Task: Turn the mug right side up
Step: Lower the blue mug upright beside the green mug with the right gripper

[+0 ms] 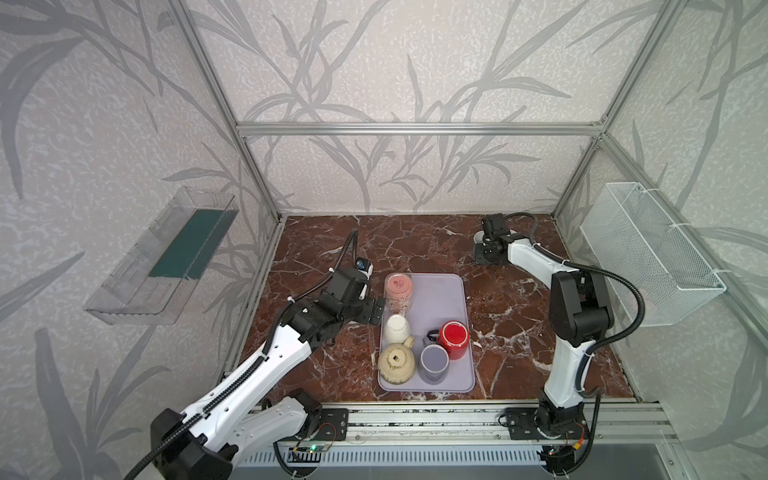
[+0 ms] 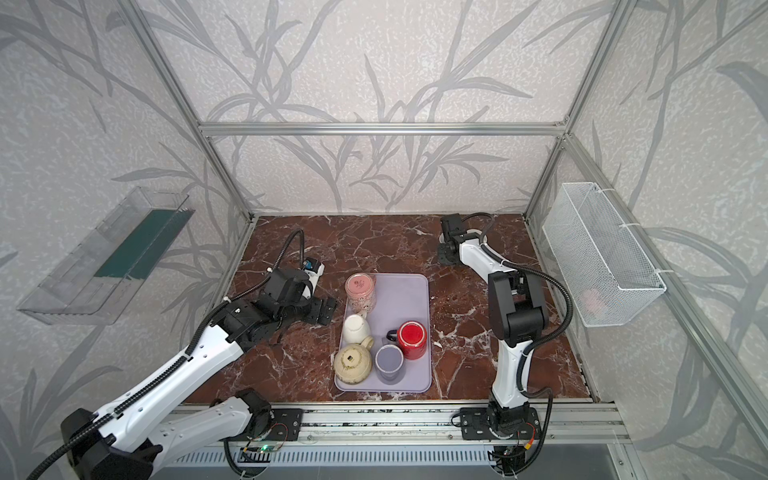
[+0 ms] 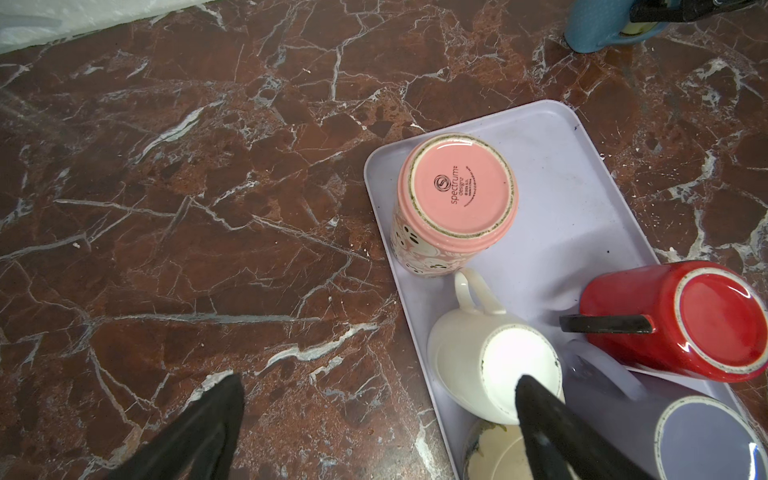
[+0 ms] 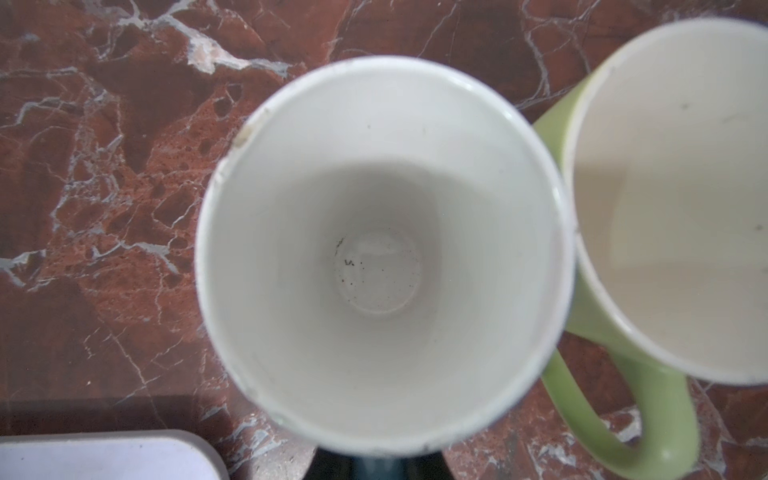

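Several mugs stand upside down on the lavender tray (image 1: 440,291): pink (image 1: 398,291), white (image 1: 397,328), beige (image 1: 396,363), lavender (image 1: 433,361) and red (image 1: 454,338). My left gripper (image 1: 376,309) hangs open at the tray's left edge, level with the pink mug (image 3: 457,191) and the white mug (image 3: 490,361), touching neither. At the back right, my right gripper (image 1: 482,245) is shut on the handle side of a blue mug (image 3: 598,29). That mug is upright, its white inside (image 4: 382,249) facing up, its base on the marble.
A green mug (image 4: 673,199) stands upright right beside the blue one. A white wire basket (image 1: 648,249) hangs on the right wall and a clear shelf (image 1: 162,257) on the left wall. Metal frame posts ring the marble top.
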Controlling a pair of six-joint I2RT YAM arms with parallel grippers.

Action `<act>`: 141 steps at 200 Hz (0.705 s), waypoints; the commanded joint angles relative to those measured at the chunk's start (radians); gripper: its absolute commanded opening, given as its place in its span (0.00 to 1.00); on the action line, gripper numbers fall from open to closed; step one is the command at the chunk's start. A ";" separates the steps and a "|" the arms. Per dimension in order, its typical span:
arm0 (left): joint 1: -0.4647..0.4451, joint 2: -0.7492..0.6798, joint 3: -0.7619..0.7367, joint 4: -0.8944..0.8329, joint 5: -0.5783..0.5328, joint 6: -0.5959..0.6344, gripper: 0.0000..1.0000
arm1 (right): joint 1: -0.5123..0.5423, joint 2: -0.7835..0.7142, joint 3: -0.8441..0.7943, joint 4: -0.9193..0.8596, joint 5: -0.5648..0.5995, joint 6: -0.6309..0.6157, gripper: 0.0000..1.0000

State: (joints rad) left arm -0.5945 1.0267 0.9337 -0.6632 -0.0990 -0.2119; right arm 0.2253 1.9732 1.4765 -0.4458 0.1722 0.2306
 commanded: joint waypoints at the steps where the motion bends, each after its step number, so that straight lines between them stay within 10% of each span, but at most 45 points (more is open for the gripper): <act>1: 0.001 0.011 0.028 -0.026 0.024 0.011 0.99 | -0.007 0.015 0.041 0.035 0.000 -0.006 0.00; 141: -0.085 0.068 0.068 -0.105 0.060 0.022 0.80 | -0.006 -0.152 -0.076 0.075 -0.114 0.031 0.48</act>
State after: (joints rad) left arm -0.6567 1.0966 0.9684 -0.7059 -0.0357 -0.2005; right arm 0.2222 1.9236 1.4509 -0.4095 0.1028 0.2420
